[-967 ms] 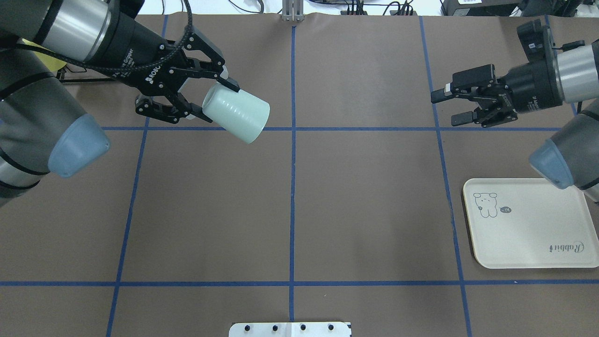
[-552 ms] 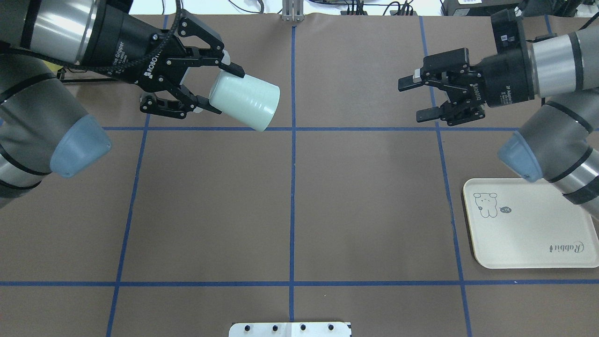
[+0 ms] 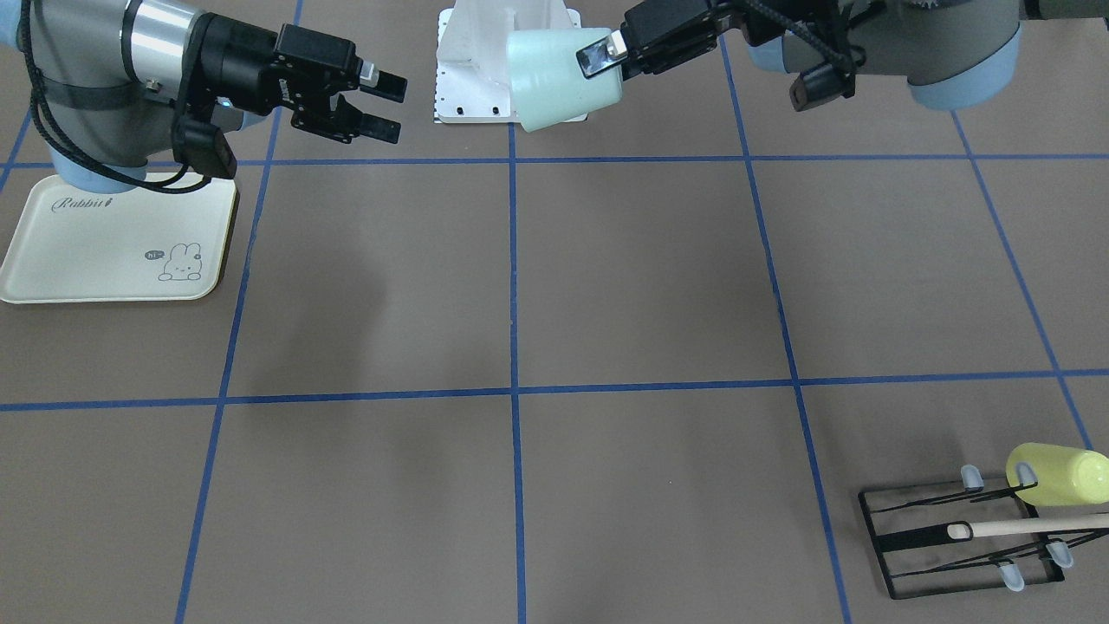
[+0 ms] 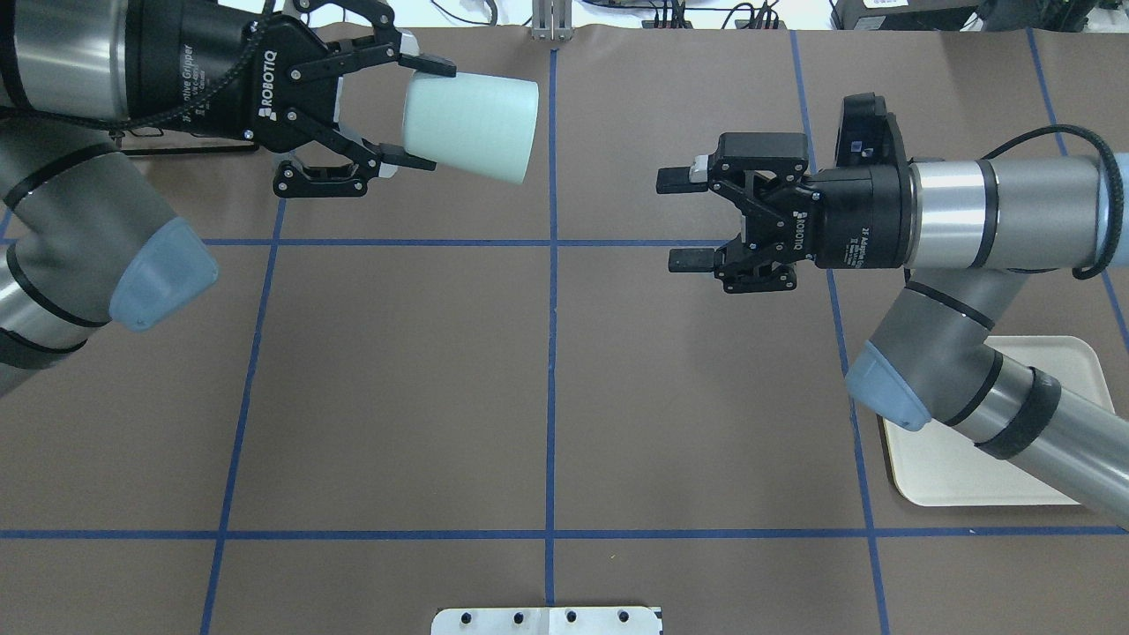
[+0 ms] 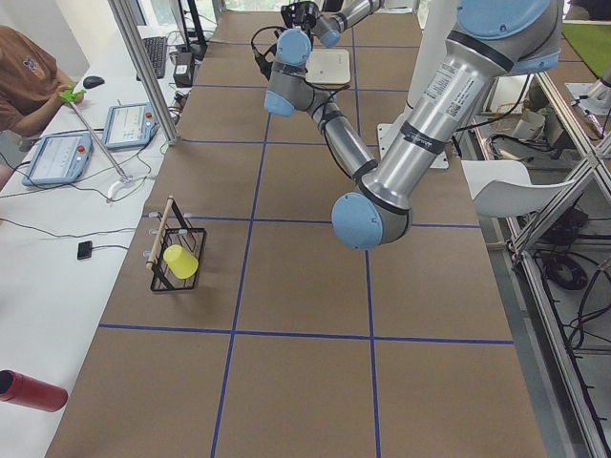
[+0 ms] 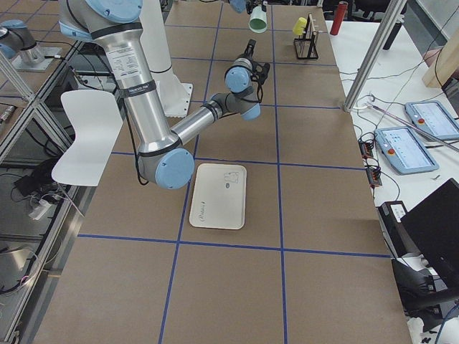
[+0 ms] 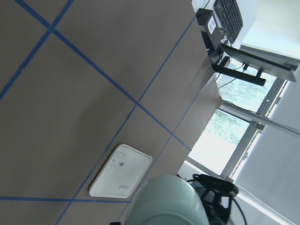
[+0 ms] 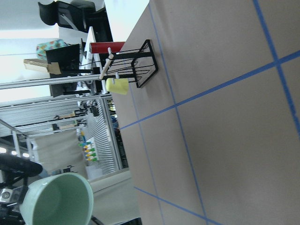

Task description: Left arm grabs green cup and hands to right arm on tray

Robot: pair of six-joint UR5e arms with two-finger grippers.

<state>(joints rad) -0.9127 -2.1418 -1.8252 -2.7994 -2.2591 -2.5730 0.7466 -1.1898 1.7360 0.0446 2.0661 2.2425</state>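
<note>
Left arm: it reached across the far left part of the counter. The left claw was clenched on the green cup, one finger on each side of the cup's narrow base end.

Green cup: it was carried on its side in the air, clear of the counter. Its wide open mouth faced the robot's right side. In the overhead view its rim lay just short of the central blue tape line. The right wrist view looked straight into the cup's mouth, and the left wrist view showed only its rounded base at the bottom edge.

Right arm: the wrist was level and directed toward the cup. The right claw was released, with its fingers spread wide and nothing between them. It stood on the far side of the central line from the cup, apart from it, with bare counter showing between the two.

Tray: it lay flat on the counter at the robot's right. In the overhead view the right arm's elbow and forearm covered part of it. The front-facing view showed the rabbit drawing and the script on its surface.

Other items: a black wire rack stood at the counter's far left corner. A yellow cup lay on its side on the rack, with the rack's wooden bar beside it.
</note>
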